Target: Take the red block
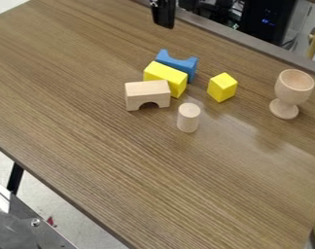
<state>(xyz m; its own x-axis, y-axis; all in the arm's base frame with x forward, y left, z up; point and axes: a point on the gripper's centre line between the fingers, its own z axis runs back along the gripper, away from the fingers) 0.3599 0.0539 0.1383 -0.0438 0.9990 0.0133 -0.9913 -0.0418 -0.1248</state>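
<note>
The black gripper (163, 14) hangs at the top edge of the camera view, over the far side of the table and behind the group of blocks. A small red thing (50, 221) lies low at the lower left, down on the floor beyond the table's edge; whether it is a block I cannot tell. The blocks on the tabletop are blue, yellow and plain wood.
On the wooden table (153, 170), a blue notched block (178, 63), a yellow block (166, 77) and a wooden arch (147, 93) stand close together. Nearby are a wooden cylinder (188, 117) and a yellow block (222, 87). A wooden goblet (290, 92) stands at right.
</note>
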